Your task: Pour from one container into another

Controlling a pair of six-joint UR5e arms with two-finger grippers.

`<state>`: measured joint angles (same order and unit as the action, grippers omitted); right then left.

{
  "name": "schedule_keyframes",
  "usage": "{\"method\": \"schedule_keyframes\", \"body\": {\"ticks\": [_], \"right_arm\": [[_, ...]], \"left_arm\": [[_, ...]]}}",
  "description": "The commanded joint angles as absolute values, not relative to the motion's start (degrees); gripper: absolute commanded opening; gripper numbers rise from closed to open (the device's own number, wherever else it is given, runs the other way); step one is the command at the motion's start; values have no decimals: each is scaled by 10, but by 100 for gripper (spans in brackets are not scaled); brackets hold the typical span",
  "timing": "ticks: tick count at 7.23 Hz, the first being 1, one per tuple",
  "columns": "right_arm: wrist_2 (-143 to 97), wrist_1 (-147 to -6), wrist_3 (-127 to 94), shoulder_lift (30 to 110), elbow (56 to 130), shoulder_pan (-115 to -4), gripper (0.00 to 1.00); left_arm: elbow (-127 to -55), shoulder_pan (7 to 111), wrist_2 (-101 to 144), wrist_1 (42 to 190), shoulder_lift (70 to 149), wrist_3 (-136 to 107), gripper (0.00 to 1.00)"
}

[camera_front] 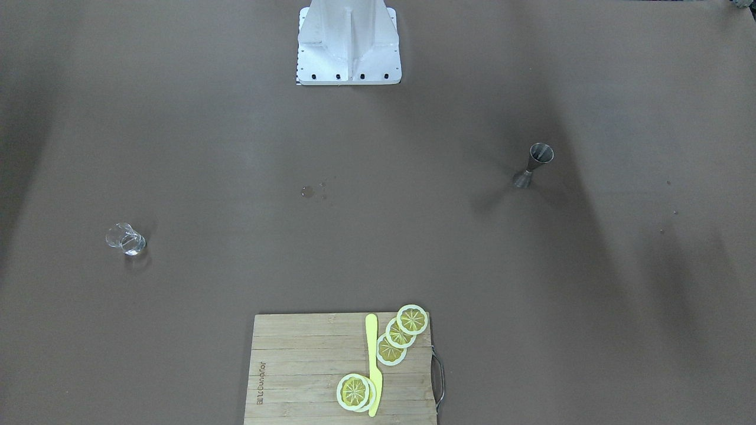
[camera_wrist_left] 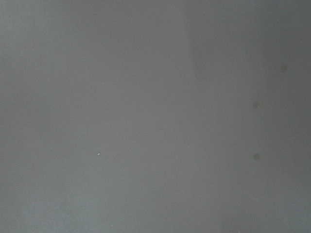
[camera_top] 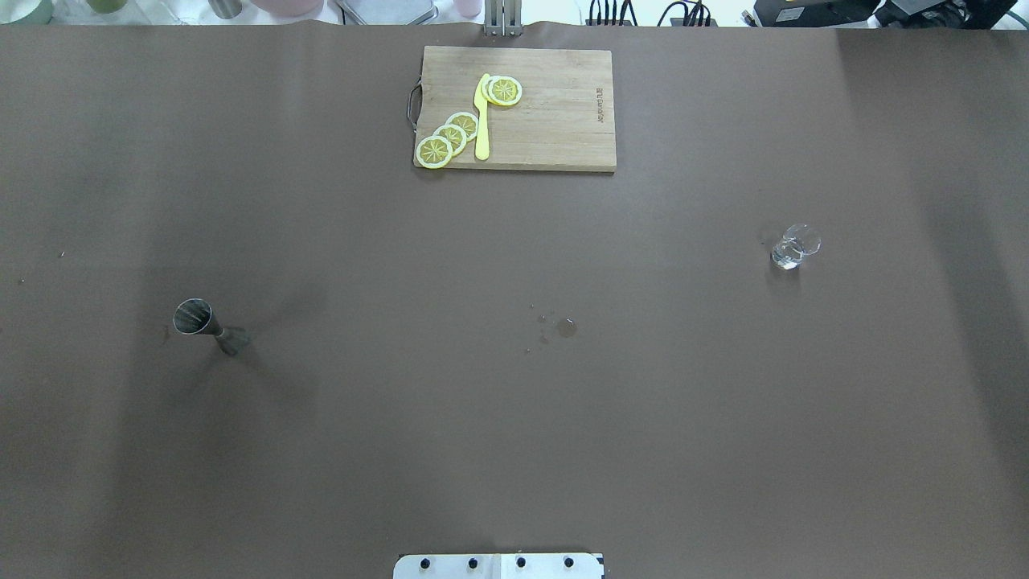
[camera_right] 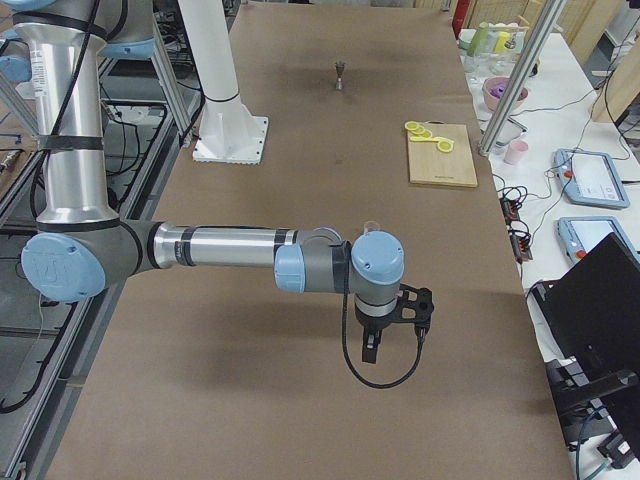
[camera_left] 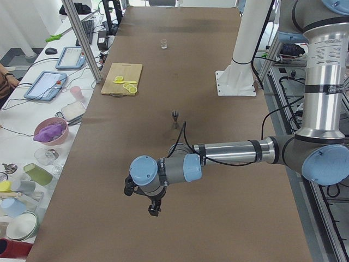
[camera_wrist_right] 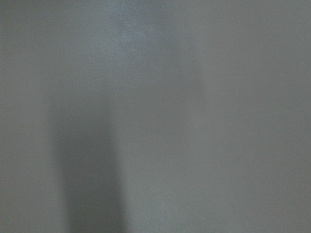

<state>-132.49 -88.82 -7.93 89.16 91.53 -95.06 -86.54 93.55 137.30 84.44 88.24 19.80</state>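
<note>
Brown worktop (camera_front: 378,254), glass cup (camera_front: 126,239) mid-left, jigger (camera_front: 534,165) upper right, well apart. Can't tell whether my right claw (camera_right: 368,352) or left claw (camera_left: 154,209) is open. I'd grip cup sides, keep upright.

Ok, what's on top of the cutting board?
On the cutting board lie a yellow knife, three overlapping lemon slices beside it, and another lemon stack against it. How many slices that stack holds is covered by its top slice.

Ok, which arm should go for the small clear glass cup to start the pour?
Right. The small clear glass cup stands in the right half of the table, the side of the right arm; the grey hourglass steel jigger stands in the left half.
</note>
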Motion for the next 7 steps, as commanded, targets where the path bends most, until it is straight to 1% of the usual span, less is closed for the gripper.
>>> {"method": "schedule_keyframes", "body": {"ticks": [1, 7], "right_arm": [[-1325, -888, -78, 897, 916, -951, 100], [-1332, -888, -78, 911, 917, -961, 100]], "left_arm": [[-874, 936, 1375, 851, 861, 199, 99], [-873, 934, 1374, 853, 860, 199, 99]]}}
